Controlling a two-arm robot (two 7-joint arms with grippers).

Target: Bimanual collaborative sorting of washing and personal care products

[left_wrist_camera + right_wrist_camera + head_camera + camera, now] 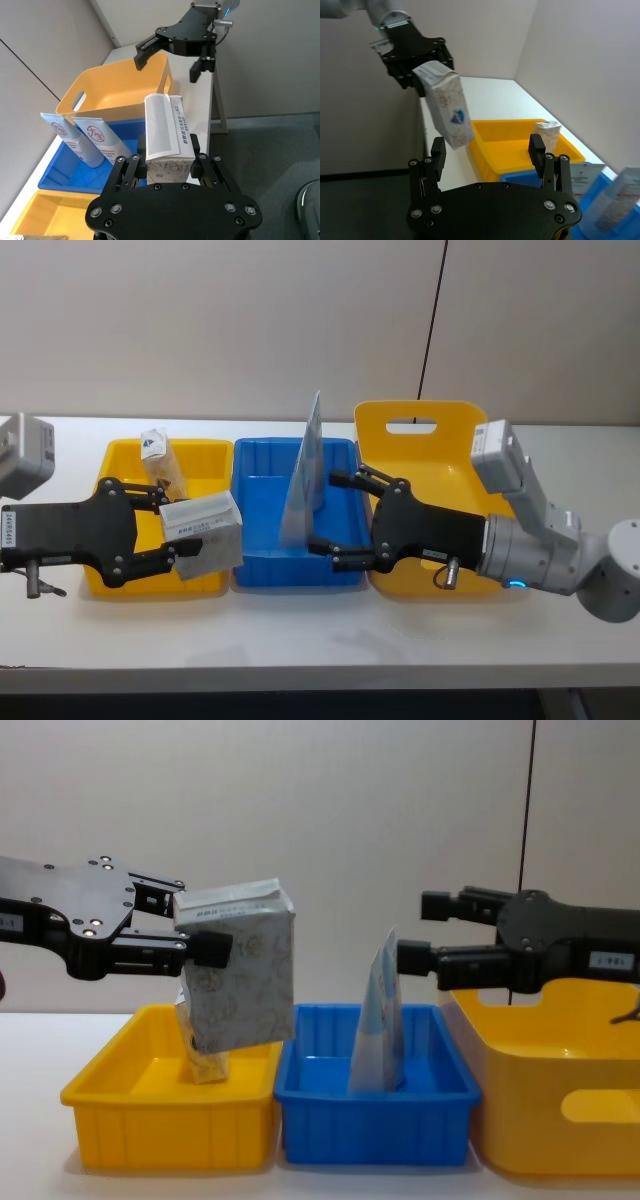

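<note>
My left gripper (185, 528) is shut on a silver-grey boxy soft pack (203, 530), held tilted in the air over the right end of the left yellow bin (120, 455). The pack (240, 975) hangs clear above that bin (170, 1130). Inside it a small tan pack (160, 460) stands upright. Two pale blue pouches (305, 475) stand in the blue bin (260, 570). My right gripper (335, 515) is open with nothing in it, hovering beside the pouches (380, 1030) over the seam between the blue bin and the right yellow bin (440, 470).
The three bins sit side by side on a white table (320, 640) that runs along a pale wall. The right yellow bin (560, 1120) is taller and has handle cut-outs. A dark seam runs down the wall behind it.
</note>
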